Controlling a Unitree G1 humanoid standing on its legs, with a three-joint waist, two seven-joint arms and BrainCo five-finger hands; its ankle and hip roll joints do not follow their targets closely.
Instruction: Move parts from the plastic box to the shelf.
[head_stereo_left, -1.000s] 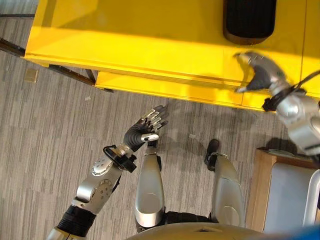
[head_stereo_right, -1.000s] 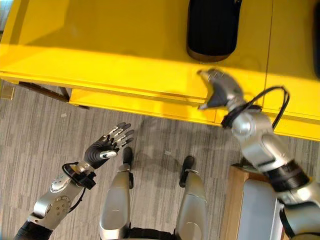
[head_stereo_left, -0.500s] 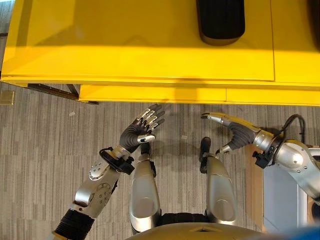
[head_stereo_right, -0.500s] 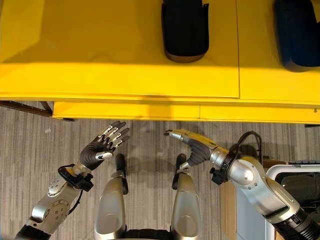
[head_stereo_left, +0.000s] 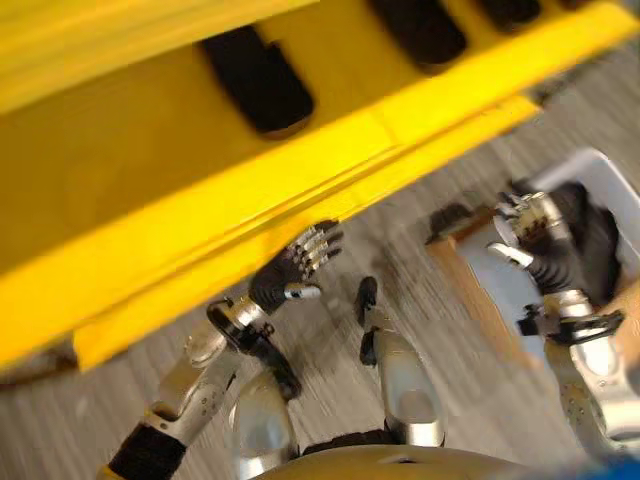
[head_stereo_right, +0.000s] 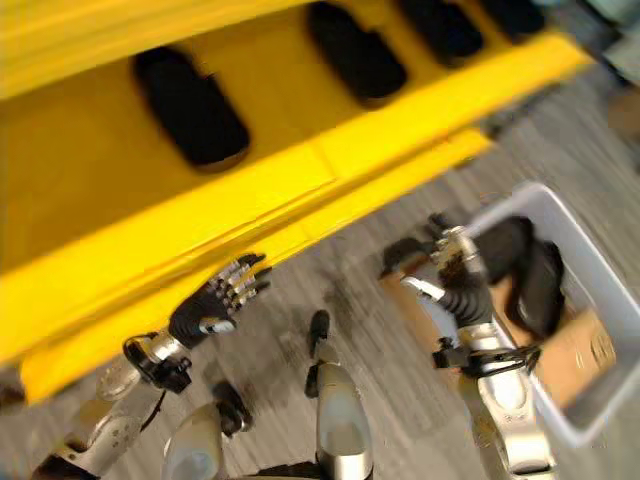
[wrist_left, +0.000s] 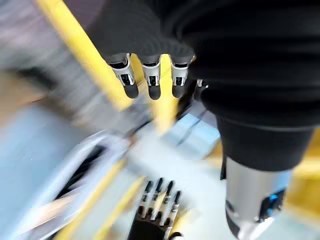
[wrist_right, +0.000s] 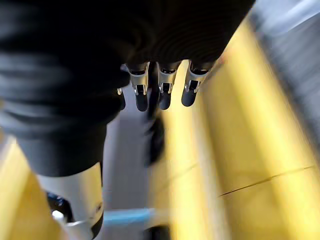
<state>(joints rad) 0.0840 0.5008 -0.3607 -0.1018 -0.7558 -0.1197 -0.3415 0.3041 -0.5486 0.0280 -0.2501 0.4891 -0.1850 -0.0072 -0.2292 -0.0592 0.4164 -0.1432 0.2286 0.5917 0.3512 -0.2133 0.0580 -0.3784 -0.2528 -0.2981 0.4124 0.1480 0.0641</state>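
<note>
Bright light, heavy motion blur

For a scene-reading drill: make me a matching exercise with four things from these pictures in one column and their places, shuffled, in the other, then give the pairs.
Things:
1. left hand
2. right hand
3. plastic box
4. nearest black part on the shelf

Places:
A. on the yellow shelf surface
B. over the grey box's near edge
C. on a wooden stand, at the robot's right
D. in front of the yellow shelf's edge, fingers straight

Pairs: 1-D, 2-B, 3-C, 4-A
</note>
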